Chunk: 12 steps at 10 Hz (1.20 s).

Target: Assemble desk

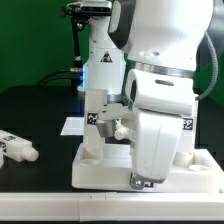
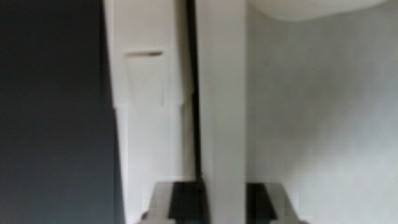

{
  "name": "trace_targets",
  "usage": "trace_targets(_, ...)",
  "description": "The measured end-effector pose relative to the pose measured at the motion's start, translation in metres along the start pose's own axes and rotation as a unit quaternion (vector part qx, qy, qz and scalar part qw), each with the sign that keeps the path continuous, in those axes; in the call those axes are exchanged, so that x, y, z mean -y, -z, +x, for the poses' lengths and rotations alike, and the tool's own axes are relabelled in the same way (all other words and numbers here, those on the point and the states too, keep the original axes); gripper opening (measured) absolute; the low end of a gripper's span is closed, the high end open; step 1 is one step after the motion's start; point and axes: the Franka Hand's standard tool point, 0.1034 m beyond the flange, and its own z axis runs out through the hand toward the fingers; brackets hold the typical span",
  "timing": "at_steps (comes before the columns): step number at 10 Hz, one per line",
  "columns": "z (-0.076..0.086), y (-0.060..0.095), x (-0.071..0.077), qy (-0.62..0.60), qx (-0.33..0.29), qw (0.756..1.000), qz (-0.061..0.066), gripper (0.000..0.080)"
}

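The desk's white panel (image 1: 100,172) lies on the black table in the exterior view, with a tagged white leg (image 1: 98,118) standing on it. My arm's white body leans over the panel's right part and hides all but a grey fingertip there. In the wrist view my gripper (image 2: 219,205) is shut on a narrow white strip of the desk panel (image 2: 217,100) that runs straight through between the dark pads (image 2: 175,203). Pale panel surface lies on one side of the strip and dark table on the other. A loose tagged leg (image 1: 18,150) lies at the exterior view's left.
The marker board (image 1: 72,126) lies flat behind the panel. The white robot base with its blue light (image 1: 88,72) stands at the back. A green wall closes the scene behind.
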Motion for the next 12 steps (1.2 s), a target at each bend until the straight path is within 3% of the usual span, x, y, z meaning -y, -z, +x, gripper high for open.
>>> trace_targets(9,0.007,-0.005,-0.005,-0.001,0.008,1.0,-0.004,0.006)
trace_targets(10,0.006,-0.005,-0.005,-0.001,0.008,1.0,-0.004,0.0157)
trace_targets(11,0.006,-0.003,-0.006,-0.001,0.009,1.0,-0.004,0.0157)
trace_targets(12,0.004,0.006,-0.008,0.002,0.011,1.0,-0.003,0.0337)
